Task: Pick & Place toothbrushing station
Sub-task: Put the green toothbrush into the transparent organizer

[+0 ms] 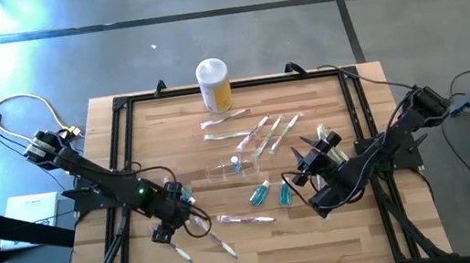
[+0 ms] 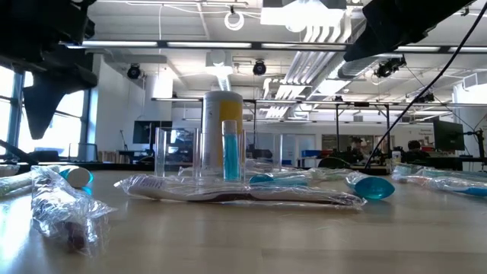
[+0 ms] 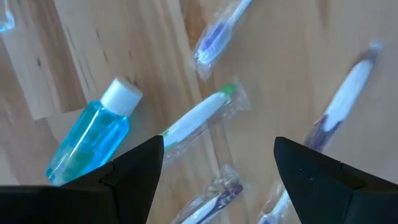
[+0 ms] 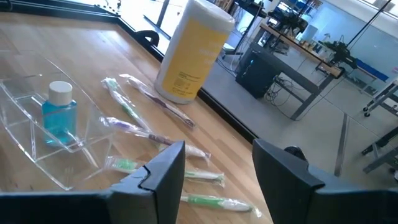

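The toothbrushing station (image 1: pixel 229 168) is a clear tray resting on its base at the middle of the wooden table, with a blue bottle (image 4: pixel 60 116) standing upright in it. The right wrist view shows the station (image 4: pixel 37 146), and the low view shows it (image 2: pixel 199 156) too. My right gripper (image 4: pixel 221 168) hovers open to its right (image 1: pixel 305 155), pointing across the table with nothing between its fingers. My left gripper (image 3: pixel 217 174) is open and points steeply down near the front left (image 1: pixel 173 225), above wrapped toothbrushes (image 3: pixel 199 118) and a lying blue bottle (image 3: pixel 87 140).
A white-lidded yellow jar (image 1: pixel 214 85) stands at the far edge behind the station. Several wrapped toothbrushes (image 1: pixel 263 133) lie between jar and station, and others (image 1: pixel 245 218) lie near the front. Three blue bottles (image 1: pixel 271 193) lie on the table. A black frame (image 1: pixel 123 147) borders the table.
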Tool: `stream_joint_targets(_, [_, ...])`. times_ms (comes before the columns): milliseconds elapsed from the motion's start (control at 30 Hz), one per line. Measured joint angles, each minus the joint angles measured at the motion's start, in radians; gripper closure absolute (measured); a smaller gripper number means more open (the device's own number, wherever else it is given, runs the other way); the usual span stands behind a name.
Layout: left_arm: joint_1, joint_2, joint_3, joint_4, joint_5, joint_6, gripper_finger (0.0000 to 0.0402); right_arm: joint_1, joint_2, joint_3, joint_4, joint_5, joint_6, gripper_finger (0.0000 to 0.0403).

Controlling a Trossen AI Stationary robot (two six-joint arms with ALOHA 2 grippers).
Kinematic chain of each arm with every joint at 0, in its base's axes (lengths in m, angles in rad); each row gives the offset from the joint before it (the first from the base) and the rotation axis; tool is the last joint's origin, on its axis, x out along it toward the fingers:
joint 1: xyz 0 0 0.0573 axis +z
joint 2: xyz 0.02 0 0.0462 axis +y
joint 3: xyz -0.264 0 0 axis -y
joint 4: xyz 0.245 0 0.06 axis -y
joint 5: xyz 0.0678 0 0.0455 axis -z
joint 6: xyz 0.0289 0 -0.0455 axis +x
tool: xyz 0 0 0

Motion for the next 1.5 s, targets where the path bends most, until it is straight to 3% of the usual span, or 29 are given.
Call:
stream_joint_targets(567, [0.000,0.000,-0.110,0.140,-0.103,0.181,0.0103,-0.004,0.000,0.000,0.016,-0.002,0.000,0.0223])
stream_joint_targets(900, [0.000,0.000,-0.204,0.295,-0.093,0.247,0.0103,-0.004,0.000,0.000,0.022,-0.023,0.000,0.0223])
stream_joint_targets(1133, [0.000,0.001,-0.205,0.280,-0.139,0.284,0.0103,-0.004,0.000,0.000,0.023,-0.003,0.000,0.0223])
stream_joint_targets(1500, [0.000,0.164,-0.197,0.271,-0.082,0.319,0.0109,-0.004,0.000,0.000,0.023,-0.003,-0.001,0.0223])
